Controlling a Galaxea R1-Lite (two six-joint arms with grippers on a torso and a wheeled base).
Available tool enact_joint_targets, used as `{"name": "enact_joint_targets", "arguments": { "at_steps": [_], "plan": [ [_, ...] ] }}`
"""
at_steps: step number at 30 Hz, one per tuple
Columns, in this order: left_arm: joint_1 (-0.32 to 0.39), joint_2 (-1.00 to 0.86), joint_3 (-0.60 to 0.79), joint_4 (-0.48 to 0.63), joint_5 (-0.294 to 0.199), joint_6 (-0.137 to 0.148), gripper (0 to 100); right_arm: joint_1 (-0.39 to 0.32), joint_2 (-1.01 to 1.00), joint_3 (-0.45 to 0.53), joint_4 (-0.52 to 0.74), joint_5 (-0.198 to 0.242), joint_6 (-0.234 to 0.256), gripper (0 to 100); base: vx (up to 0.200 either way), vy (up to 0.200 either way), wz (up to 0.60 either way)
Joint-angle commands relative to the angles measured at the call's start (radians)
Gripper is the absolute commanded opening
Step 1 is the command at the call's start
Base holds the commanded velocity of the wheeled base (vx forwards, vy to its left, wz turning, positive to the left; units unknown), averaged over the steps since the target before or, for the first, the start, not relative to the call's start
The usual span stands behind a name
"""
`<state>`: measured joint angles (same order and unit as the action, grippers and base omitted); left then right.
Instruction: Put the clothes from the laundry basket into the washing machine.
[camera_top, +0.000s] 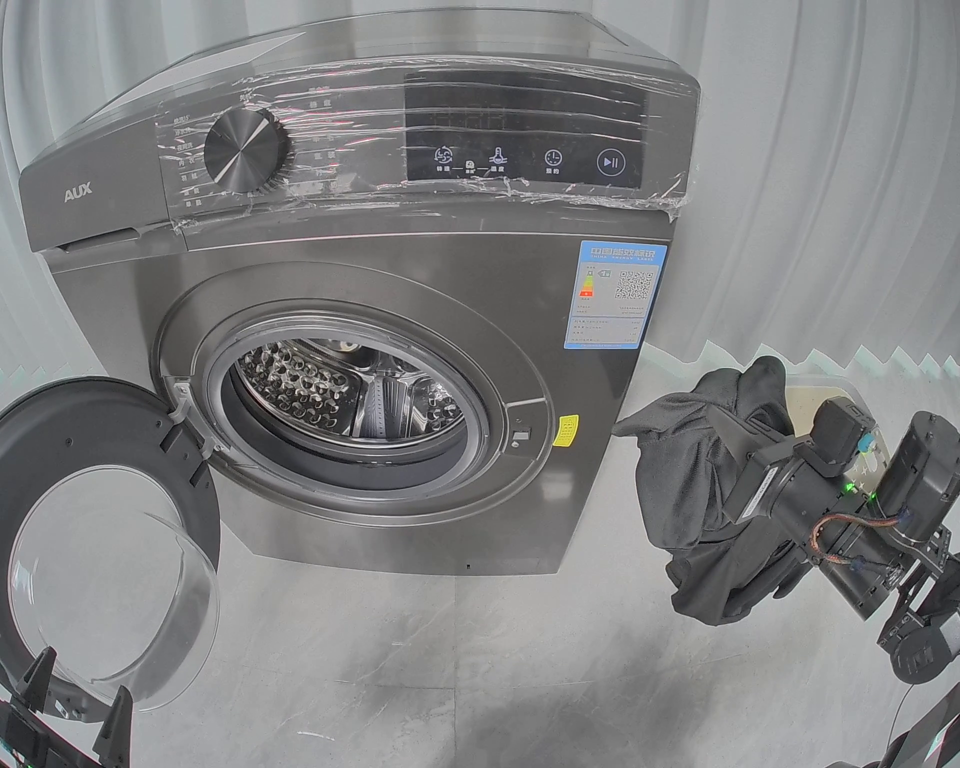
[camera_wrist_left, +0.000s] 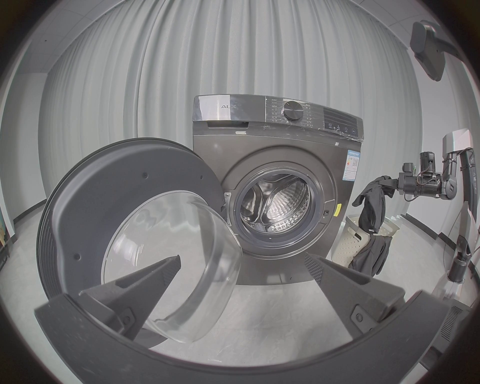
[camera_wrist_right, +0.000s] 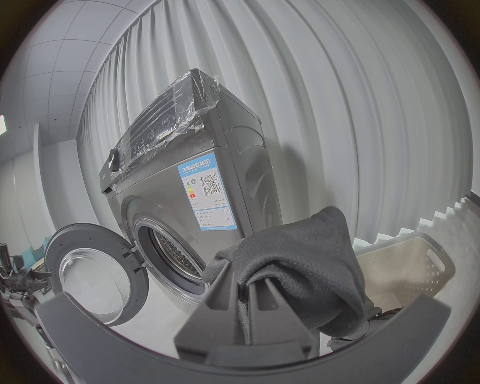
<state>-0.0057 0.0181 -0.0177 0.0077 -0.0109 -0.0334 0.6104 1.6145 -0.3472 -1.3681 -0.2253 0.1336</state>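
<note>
The grey washing machine (camera_top: 400, 250) stands with its round door (camera_top: 90, 520) swung open to the left, and its steel drum (camera_top: 350, 400) shows no clothes inside. To the machine's right, my right gripper (camera_wrist_right: 247, 287) is shut on a dark grey garment (camera_top: 700, 480). The garment hangs from it above the beige laundry basket (camera_wrist_left: 352, 240). More dark cloth (camera_wrist_left: 372, 257) drapes over the basket's rim. My left gripper (camera_wrist_left: 242, 257) is open with nothing in it, low down in front of the open door.
White curtains hang behind and beside the machine. Bare grey floor (camera_top: 450, 660) lies in front of the machine, between the open door and the basket. The basket (camera_wrist_right: 405, 265) stands close to the machine's right side.
</note>
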Motion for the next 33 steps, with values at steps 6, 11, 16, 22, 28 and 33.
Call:
{"name": "enact_joint_targets", "arguments": {
  "at_steps": [6, 11, 16, 22, 28, 33],
  "plan": [
    [0.0, -0.018, 0.015, 0.0, 0.0, 0.0, 100, 0.002, 0.001, 0.002, 0.0, 0.001, 0.0, 0, 0.0, 0.0, 0.0],
    [0.0, -0.018, 0.015, 0.0, 0.0, -0.002, 100, 0.002, 0.001, 0.001, 0.0, 0.001, 0.0, 0, 0.0, 0.0, 0.0],
    [0.0, -0.018, 0.015, 0.0, 0.0, -0.002, 100, 0.002, 0.001, 0.002, 0.0, 0.001, 0.0, 0, 0.0, 0.16, 0.0],
    [0.0, -0.018, 0.015, 0.0, 0.0, -0.002, 100, 0.003, 0.001, 0.002, 0.0, 0.001, 0.0, 0, 0.0, 0.2, 0.0],
    [0.0, -0.018, 0.015, 0.0, 0.0, 0.0, 100, 0.022, 0.001, -0.001, -0.002, 0.001, 0.001, 0, 0.0, 0.2, 0.0],
    [0.0, -0.018, 0.015, 0.0, 0.0, -0.002, 100, 0.051, 0.001, 0.001, -0.002, 0.0, 0.004, 0, 0.0, 0.08, 0.0]
  ]
}}
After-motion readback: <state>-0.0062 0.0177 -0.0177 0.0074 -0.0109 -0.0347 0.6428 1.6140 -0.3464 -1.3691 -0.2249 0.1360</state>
